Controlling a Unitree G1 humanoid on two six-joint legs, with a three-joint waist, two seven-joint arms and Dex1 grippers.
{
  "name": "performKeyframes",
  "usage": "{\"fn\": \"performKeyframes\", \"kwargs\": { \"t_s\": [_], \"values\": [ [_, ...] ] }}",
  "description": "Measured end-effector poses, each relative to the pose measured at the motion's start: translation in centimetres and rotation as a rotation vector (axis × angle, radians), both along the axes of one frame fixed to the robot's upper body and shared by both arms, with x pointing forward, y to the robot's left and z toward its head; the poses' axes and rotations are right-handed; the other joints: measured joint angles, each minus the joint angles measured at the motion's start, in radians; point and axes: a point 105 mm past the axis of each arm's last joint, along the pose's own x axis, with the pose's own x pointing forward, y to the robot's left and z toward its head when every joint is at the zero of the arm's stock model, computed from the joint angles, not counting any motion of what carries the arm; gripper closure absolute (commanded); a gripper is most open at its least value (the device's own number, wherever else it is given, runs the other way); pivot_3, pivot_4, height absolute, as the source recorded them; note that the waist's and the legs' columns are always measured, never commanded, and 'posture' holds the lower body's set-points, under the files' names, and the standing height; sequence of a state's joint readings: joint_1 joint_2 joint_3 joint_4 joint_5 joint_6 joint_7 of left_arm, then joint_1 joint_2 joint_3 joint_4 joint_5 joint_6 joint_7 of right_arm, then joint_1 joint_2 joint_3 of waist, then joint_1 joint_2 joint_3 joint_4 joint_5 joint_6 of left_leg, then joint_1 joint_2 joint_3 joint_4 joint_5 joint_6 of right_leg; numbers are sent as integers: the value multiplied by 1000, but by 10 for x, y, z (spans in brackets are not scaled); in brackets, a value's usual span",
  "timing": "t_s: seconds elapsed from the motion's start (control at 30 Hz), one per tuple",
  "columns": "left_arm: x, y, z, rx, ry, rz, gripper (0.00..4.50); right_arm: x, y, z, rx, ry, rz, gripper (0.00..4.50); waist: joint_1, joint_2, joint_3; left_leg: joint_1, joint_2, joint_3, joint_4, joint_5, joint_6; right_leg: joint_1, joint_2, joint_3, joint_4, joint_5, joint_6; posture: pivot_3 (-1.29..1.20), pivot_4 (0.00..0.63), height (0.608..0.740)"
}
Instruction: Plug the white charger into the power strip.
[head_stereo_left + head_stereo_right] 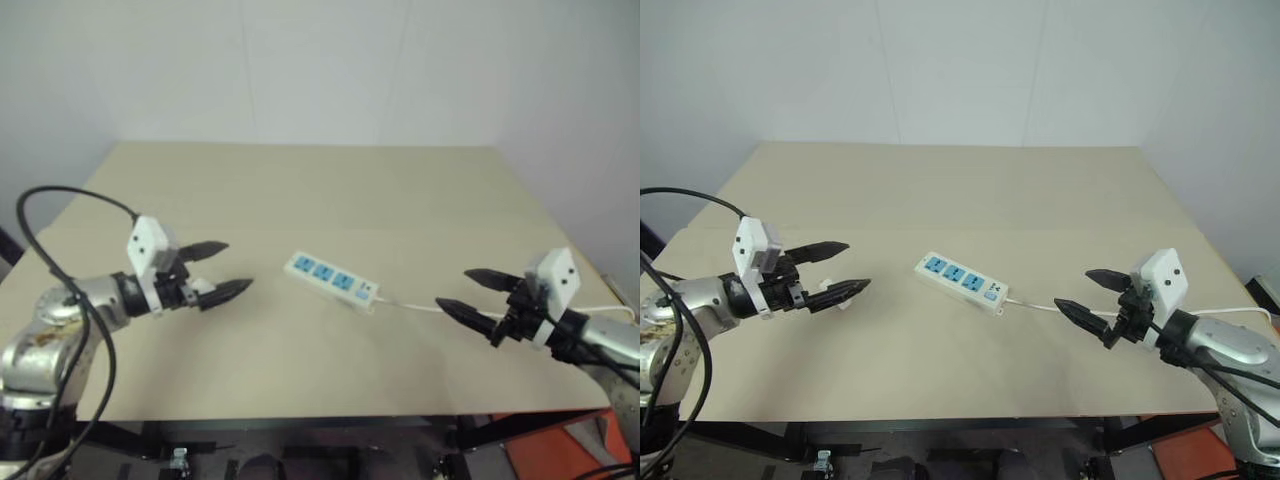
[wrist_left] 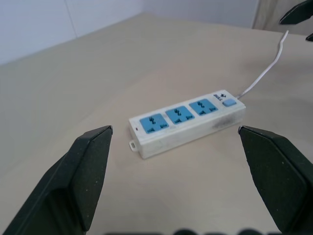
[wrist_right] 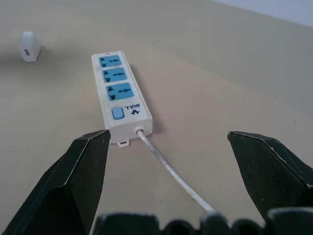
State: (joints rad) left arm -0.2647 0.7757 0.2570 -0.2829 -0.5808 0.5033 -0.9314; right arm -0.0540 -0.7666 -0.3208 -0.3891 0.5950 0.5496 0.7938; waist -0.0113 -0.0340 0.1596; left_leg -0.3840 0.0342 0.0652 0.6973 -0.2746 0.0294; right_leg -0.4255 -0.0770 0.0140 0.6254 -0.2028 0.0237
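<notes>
The power strip [image 1: 332, 278] lies flat in the middle of the table, a long white bar with three blue sockets and a small blue switch at its right end. Its thin white cord [image 1: 412, 307] runs off to the right. The white charger [image 3: 29, 47] stands on the table beyond the strip's far end, on the left arm's side. My left gripper [image 1: 238, 265] hovers left of the strip, open and empty, pointing at it. My right gripper [image 1: 452, 287] hovers right of the strip above the cord, open and empty as well.
The beige table [image 1: 300, 190] stands against a white wall, with its front edge near me. The strip's cord trails off past the table's right edge [image 1: 1240, 312]. A black cable [image 1: 60, 200] loops above my left arm.
</notes>
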Motion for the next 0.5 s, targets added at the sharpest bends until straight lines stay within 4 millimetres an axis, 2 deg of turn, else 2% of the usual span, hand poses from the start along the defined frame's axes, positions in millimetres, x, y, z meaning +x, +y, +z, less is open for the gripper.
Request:
{"fn": "performKeyframes", "kwargs": {
  "t_s": [0.3, 0.4, 0.5],
  "values": [
    [-2, 3, -1, 18, 17, -15, 0, 4, 4, -7, 3, 6, 7, 12, 0, 0, 0, 0, 0, 0, 0, 0, 0, 0, 0, 0, 0, 0, 0, 0, 150, 740],
    [-2, 2, 0, 17, 15, -22, 0, 15, 14, -10, 37, -38, 17, 12, -2, 0, 0, 1, 0, 1, 0, 0, 0, 0, 0, 0, 0, 0, 0, 0, 150, 740],
    [0, -1, 6, 18, -2, -40, 0, 33, 28, -20, 61, -51, 24, 12, -5, 0, 0, 1, 0, 1, -1, 0, 0, 0, 0, 1, 0, 0, 0, 0, 150, 740]
  ]
}}
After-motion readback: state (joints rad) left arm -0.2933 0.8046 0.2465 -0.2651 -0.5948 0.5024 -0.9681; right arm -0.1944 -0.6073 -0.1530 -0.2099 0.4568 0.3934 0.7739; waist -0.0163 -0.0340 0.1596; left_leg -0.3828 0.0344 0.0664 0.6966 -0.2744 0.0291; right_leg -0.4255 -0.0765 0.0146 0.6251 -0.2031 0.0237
